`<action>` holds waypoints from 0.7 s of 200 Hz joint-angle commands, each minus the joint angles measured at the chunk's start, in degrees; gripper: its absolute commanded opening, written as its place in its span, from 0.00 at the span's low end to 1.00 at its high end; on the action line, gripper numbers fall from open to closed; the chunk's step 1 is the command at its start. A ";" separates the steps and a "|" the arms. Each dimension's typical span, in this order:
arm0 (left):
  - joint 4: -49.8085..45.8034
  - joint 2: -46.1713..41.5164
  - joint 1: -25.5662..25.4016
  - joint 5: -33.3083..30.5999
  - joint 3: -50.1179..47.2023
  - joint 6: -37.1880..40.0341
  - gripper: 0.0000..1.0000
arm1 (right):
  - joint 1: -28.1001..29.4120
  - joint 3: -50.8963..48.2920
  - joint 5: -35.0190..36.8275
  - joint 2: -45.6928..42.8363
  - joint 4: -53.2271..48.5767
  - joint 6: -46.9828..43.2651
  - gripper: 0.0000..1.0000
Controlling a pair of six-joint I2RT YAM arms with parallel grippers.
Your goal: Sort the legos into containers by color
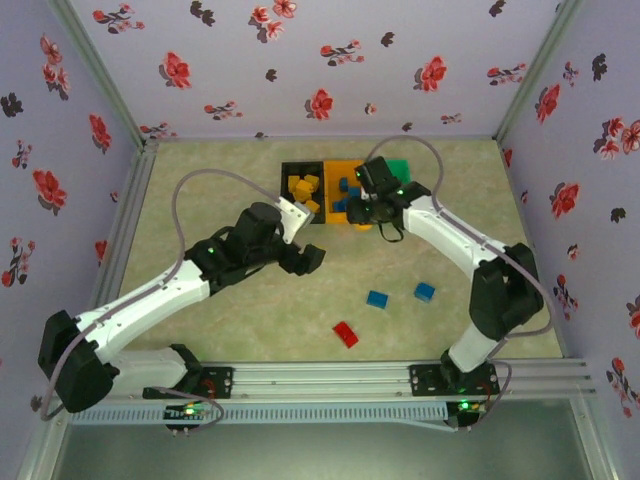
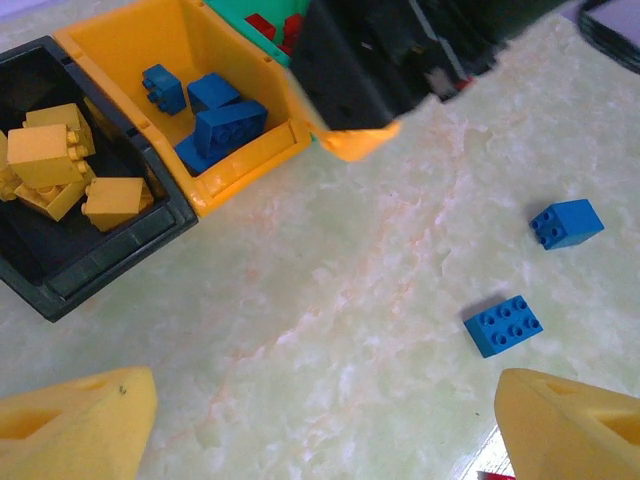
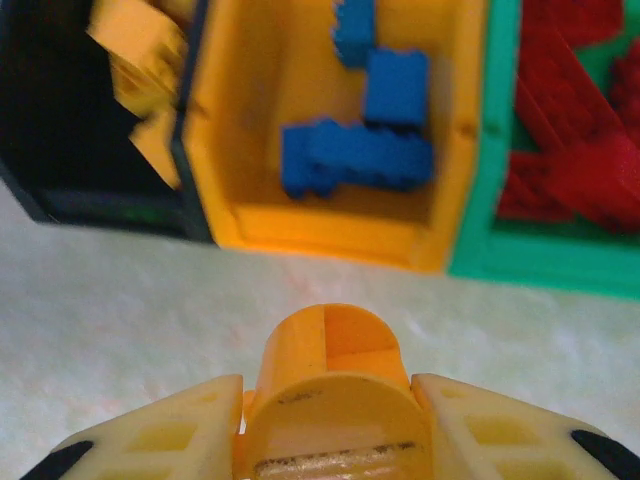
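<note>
Tabletop point(image 1: 250, 310), pale marbled; floral walls point(image 1: 300, 60) on three sides. Black bin point(image 2: 110, 255), orange bin point(image 2: 130, 50) and green bin point(image 3: 500, 265) abut at far centre. Two blue legos point(image 1: 377, 298), point(image 1: 425, 291) and red lego point(image 1: 345, 334) lie loose on open near-right ground. Left pincer point(image 2: 320, 405) released; right pincer point(image 3: 325, 410) grasping rounded yellow lego point(image 3: 330, 345) near orange bin.

No words, labels, brand names, numbers or signs can be read in any view. The rounded yellow lego point(image 3: 330, 345), clamped between the fingers of the right gripper point(image 3: 328, 390), has a faint dark streak and some tiny marks on its near face, just inside the jaws. They are too blurred to read as letters or digits.
</note>
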 commanded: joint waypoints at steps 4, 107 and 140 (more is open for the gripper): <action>-1.39 -1.10 -0.27 -0.37 0.46 -0.54 0.88 | 1.57 5.94 -1.27 4.93 7.50 1.57 0.39; -6.10 -5.55 -0.27 -1.88 0.84 -0.37 0.88 | 7.53 26.44 -0.46 25.53 13.45 5.17 0.40; -7.55 -6.17 -0.27 -2.45 1.10 -0.11 0.88 | 7.63 32.69 -0.01 31.06 11.47 5.23 0.48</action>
